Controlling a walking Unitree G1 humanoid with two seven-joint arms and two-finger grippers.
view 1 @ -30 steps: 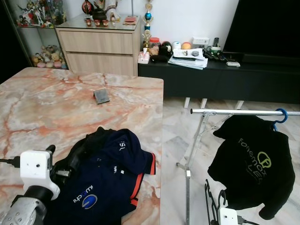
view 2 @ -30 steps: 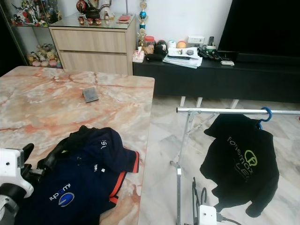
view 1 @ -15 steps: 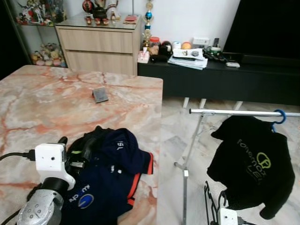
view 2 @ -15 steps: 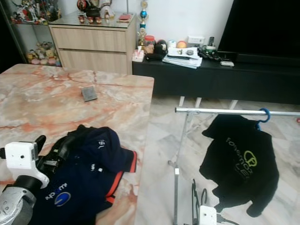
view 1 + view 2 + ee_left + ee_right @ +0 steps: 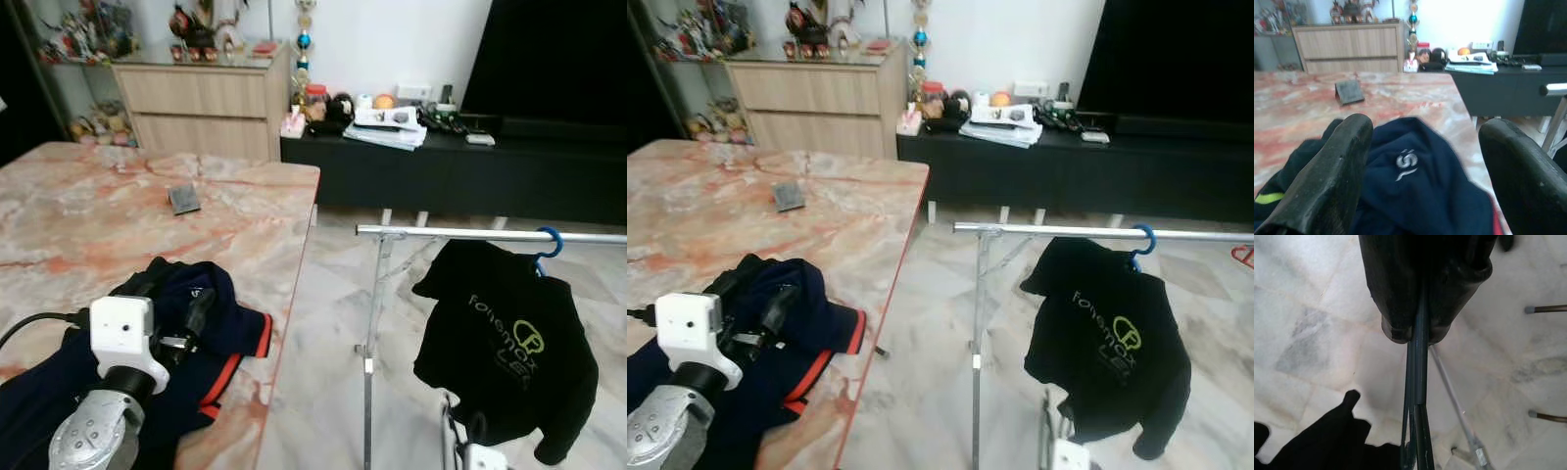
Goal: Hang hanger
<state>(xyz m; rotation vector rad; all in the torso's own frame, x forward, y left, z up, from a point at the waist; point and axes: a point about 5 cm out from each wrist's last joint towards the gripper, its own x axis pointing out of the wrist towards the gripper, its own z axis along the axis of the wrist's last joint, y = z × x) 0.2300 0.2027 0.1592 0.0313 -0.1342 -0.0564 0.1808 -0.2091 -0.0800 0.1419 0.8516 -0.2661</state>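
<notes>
A silver clothes rail stands on the floor to the right of the marble table. A black T-shirt hangs from it on a blue hanger. Low in front of that shirt, my right gripper is shut on a thin dark wire hanger, whose top pokes up by the shirt's hem. A navy shirt with a red hem lies crumpled at the table's near edge. My left gripper hovers open just over it, one finger on either side of its collar.
A small dark flat item lies mid-table. A wooden sideboard and a cluttered black TV bench line the far wall. The rack's feet rest on the pale marble floor between table and rail.
The camera has swung right, bringing the rail closer to centre. My left gripper has come forward over the navy shirt. The right gripper still holds the hanger low.
</notes>
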